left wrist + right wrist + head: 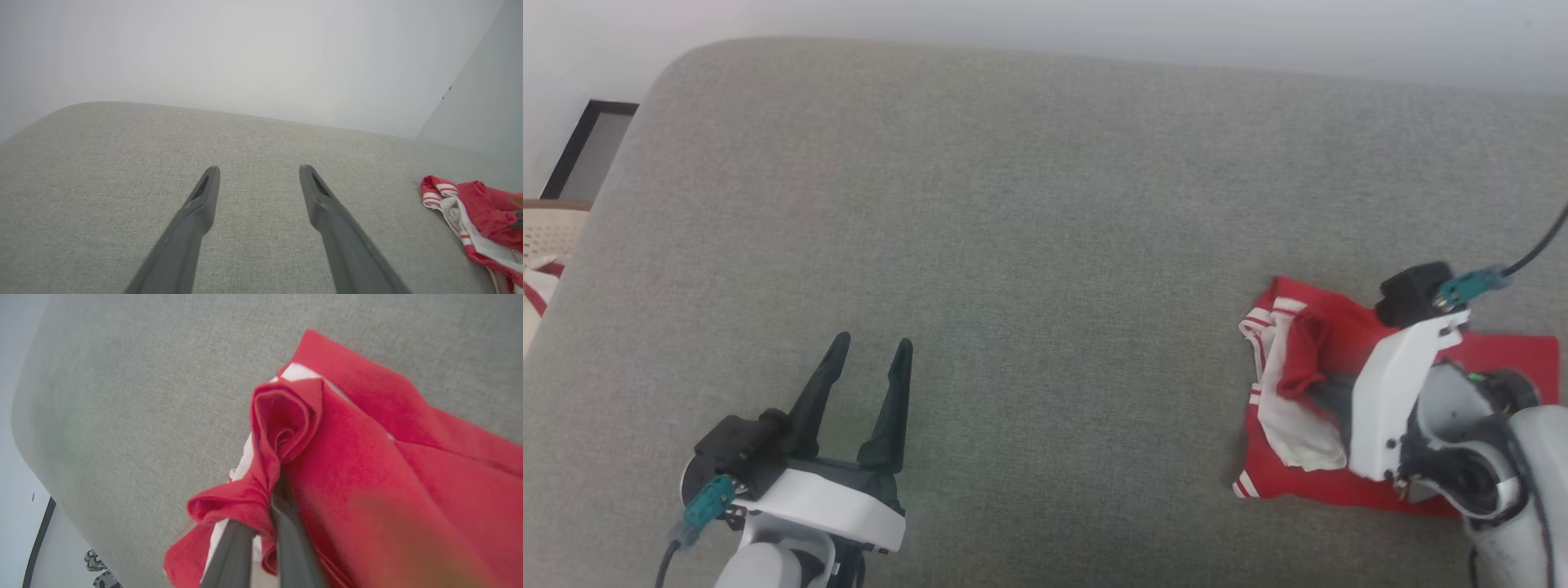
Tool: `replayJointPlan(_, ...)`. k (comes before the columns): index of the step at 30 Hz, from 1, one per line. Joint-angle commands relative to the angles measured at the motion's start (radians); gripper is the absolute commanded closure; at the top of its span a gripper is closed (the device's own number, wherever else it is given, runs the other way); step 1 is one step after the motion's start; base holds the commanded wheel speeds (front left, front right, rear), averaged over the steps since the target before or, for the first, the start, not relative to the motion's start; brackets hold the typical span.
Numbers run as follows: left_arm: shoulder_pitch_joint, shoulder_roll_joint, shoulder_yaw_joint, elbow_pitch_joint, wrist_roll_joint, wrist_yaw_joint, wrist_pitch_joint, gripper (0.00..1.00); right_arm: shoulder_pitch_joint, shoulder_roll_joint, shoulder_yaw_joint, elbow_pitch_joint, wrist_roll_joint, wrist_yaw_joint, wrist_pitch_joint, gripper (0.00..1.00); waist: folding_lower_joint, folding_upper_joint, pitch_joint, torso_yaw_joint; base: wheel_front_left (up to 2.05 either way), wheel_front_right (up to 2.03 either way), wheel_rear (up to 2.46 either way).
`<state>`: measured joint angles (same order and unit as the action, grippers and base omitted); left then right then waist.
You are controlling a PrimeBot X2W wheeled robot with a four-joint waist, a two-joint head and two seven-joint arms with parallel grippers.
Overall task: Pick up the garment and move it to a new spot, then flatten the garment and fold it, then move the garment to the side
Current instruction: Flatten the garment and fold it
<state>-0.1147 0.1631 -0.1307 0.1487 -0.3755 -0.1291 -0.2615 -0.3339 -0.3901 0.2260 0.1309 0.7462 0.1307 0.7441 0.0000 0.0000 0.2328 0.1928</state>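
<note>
The garment (1290,482) lies bunched on the grey cushion (1045,204), at about 4 o'clock in the head view and close to the cushion's right end. Its red body is spread flat underneath. Striped white trim and white lining are heaped on top toward 9 o'clock.

The right gripper (1331,392) reaches into that heap from 3 o'clock. In the right wrist view its fingers (286,539) are together, clamped on a gathered red fold of the garment (367,457), which curls into a roll at 12 o'clock from the tips of the right gripper (263,528).

The left gripper (874,341) sits at 7 o'clock in the head view, well apart from the garment, with its fingers spread and pointing toward 12 o'clock above bare cushion. In the left wrist view the left gripper (259,169) holds nothing between its parted fingers, and the garment (482,204) shows at 4 o'clock.
</note>
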Motion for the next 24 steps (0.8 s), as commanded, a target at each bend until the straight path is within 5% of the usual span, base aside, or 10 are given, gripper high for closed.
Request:
replayJointPlan(1,-0.008,0.003,0.005,0.003,0.004,-0.002,-0.004,0.00,0.000,0.008,0.014,0.009,0.000,0.000,-0.007,1.00,0.0000,0.0000,-0.006,-0.006,0.00,0.00,0.00)
replayJointPlan(2,-0.006,0.005,0.007,0.005,0.004,-0.002,-0.004,0.00,0.001,0.008,0.019,0.017,0.003,0.000,-0.012,1.00,0.0000,0.0000,-0.011,-0.010,0.00,0.00,0.00)
replayJointPlan(3,-0.003,0.009,0.011,0.009,0.006,-0.002,-0.004,0.00,0.001,0.008,0.024,0.022,0.004,0.000,-0.022,0.80,0.0000,0.0000,-0.015,-0.015,0.00,0.00,0.00)
replayJointPlan(4,-0.002,0.011,0.015,0.011,0.006,-0.002,-0.004,0.00,0.000,0.007,0.031,0.025,0.005,0.000,-0.031,0.20,0.0000,0.0000,-0.019,-0.021,0.00,0.00,0.00)
replayJointPlan(5,0.001,0.015,0.016,0.014,0.008,-0.002,-0.004,0.00,-0.001,0.008,0.040,0.027,0.011,0.000,-0.040,0.00,0.0000,0.0000,-0.025,-0.028,0.00,0.00,0.00)
replayJointPlan(15,0.035,0.041,0.046,0.033,-0.003,-0.002,-0.004,0.00,-0.005,-0.049,0.070,0.042,0.072,0.000,-0.182,0.00,0.0000,0.0000,-0.084,-0.102,0.00,0.00,0.00)
replayJointPlan(24,0.061,0.052,0.050,0.065,-0.030,-0.002,-0.004,0.00,0.004,-0.103,0.087,0.157,0.084,0.000,-0.544,0.00,0.0000,0.0000,-0.138,-0.159,0.00,0.00,0.00)
